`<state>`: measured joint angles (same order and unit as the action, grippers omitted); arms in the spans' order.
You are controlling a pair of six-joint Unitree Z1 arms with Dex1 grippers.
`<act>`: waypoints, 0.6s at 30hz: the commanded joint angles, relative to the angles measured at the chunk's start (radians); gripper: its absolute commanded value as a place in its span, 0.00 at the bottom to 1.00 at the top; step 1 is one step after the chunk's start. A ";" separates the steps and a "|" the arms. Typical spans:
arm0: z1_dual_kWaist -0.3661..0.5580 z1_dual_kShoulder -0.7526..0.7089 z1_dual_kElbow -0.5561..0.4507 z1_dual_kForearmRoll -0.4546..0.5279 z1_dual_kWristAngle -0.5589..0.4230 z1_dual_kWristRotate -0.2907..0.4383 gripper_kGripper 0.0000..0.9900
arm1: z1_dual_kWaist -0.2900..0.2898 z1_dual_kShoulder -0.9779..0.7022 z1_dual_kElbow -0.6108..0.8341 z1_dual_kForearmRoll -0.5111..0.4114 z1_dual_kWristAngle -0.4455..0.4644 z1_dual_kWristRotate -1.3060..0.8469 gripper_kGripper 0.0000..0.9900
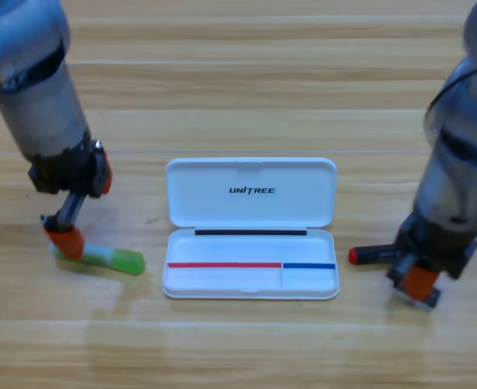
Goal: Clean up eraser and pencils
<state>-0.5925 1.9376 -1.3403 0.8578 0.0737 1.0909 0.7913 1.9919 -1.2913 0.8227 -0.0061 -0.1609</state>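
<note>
The white case [251, 228] is lying open at the middle of the wooden table [246, 81], lid folded back toward the top of the view, tray toward the bottom; it is sitting between the two arms, with bare wood on either side of it. The green pencil [112, 258] is lying left of the case, translucent light green, nearly level, its left end under the left gripper [64, 241]; that gripper is pointing down onto that end, orange jaws open above the stick, not pinching it. The black pencil [373, 254] is lying right of the case, red tip showing toward the case; the right gripper [416, 284] is covering its far end, jaw gap hidden, so I cannot tell its grip. The eraser is not showing.
</note>
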 commanded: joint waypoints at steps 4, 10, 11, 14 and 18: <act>0.025 0.047 0.118 -0.086 -0.028 0.026 0.97 | 0.039 -0.168 -0.115 0.142 0.054 -0.296 0.00; 0.025 0.050 0.148 -0.126 -0.037 0.023 0.99 | 0.088 -0.024 -0.214 0.173 0.049 -0.471 0.00; 0.025 0.052 0.155 -0.135 -0.037 0.021 0.99 | 0.094 -0.005 -0.226 0.173 0.047 -0.491 0.00; 0.025 0.055 0.175 -0.163 -0.041 0.018 0.99 | 0.109 0.038 -0.261 0.174 0.044 -0.531 0.00; 0.025 0.058 0.198 -0.200 -0.045 0.011 0.97 | 0.131 0.073 -0.299 0.174 0.044 -0.582 0.00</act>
<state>-0.5826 1.9519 -1.1777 0.6926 0.0421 1.1071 0.8596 1.9773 -1.5534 0.9857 0.0394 -0.7109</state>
